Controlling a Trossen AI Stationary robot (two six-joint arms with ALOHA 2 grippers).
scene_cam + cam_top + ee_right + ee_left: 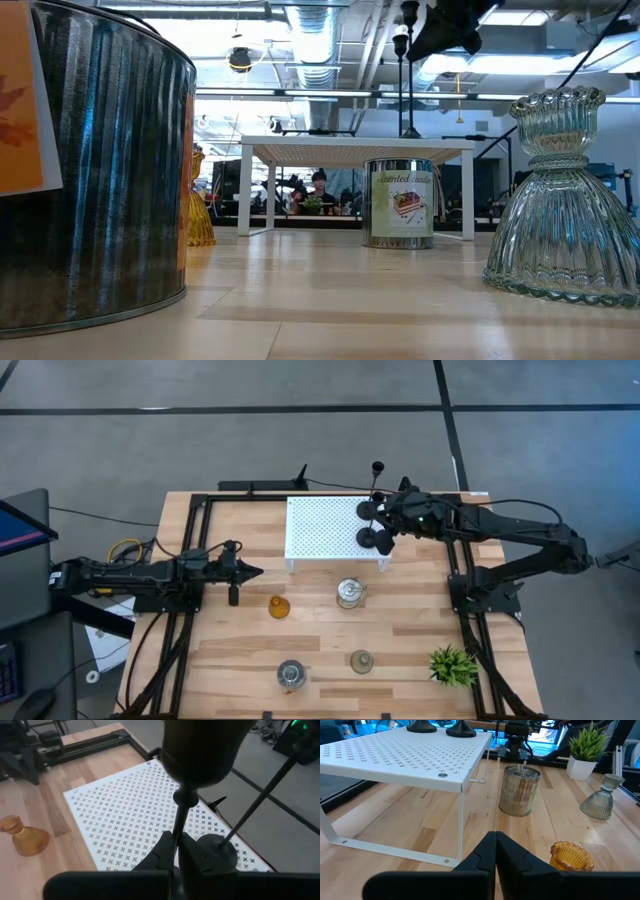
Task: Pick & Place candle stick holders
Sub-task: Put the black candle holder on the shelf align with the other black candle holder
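The right gripper (384, 520) reaches over the right end of the white stand (322, 526) and its fingers (165, 851) are clamped on the thin stem of a black holder (186, 805). In the high view that holder's round base (368, 538) sits at the stand's right edge. A second black holder (367, 511) stands just beside it on the same end of the stand, its stem leaning slightly in the right wrist view.

The left gripper (245, 571) rests low over the table's left side, well apart from the stand, with its fingers (485, 856) pressed together on nothing.

On the table in front of the stand sits a silvery jar (349, 593), with the amber holder (278, 606) to its left. Nearer the front edge are another silvery jar (291, 675) and the grey-green holder (361, 661). A green plant (452, 665) stands at the front right corner.
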